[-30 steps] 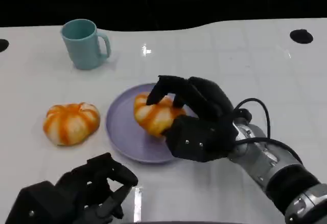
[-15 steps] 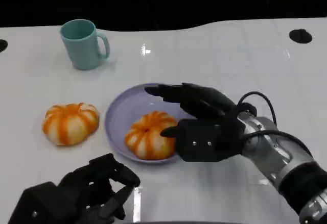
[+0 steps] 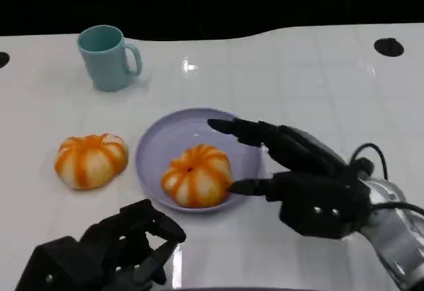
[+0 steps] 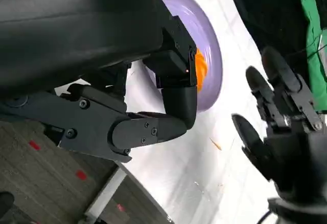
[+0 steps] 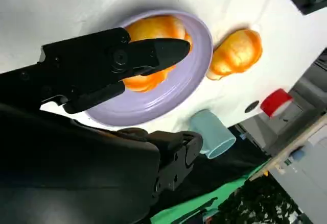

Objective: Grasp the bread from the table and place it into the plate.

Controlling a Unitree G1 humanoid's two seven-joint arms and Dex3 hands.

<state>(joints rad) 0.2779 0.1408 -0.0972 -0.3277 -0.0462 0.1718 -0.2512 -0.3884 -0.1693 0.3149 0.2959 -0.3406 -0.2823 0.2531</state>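
From the head camera I see a white counter (image 3: 298,72) with a lavender plate (image 3: 156,148) near its middle, and a round orange-and-white striped bread (image 3: 197,175) lying in the plate, toward the plate's near rim. My right hand (image 3: 298,178) sits just beside the plate on the side toward the counter's right edge; its fingers (image 3: 235,128) are spread apart and hold nothing, the upper ones reaching over the plate's rim above the bread, a lower one pointing at the bread's side, and I cannot tell whether that tip touches it. A second striped bun (image 3: 91,160) rests on the bare counter beside the plate, toward the left edge and apart from it. A teal mug (image 3: 107,57) stands upright near the far left corner, handle turned toward the right edge. My left hand (image 3: 109,254) is at the near edge of the counter, well short of the plate, its fingers curled inward with nothing in them. My right wrist camera shows the bread in the plate beyond my parted fingers, with the other bun and the mug beyond it
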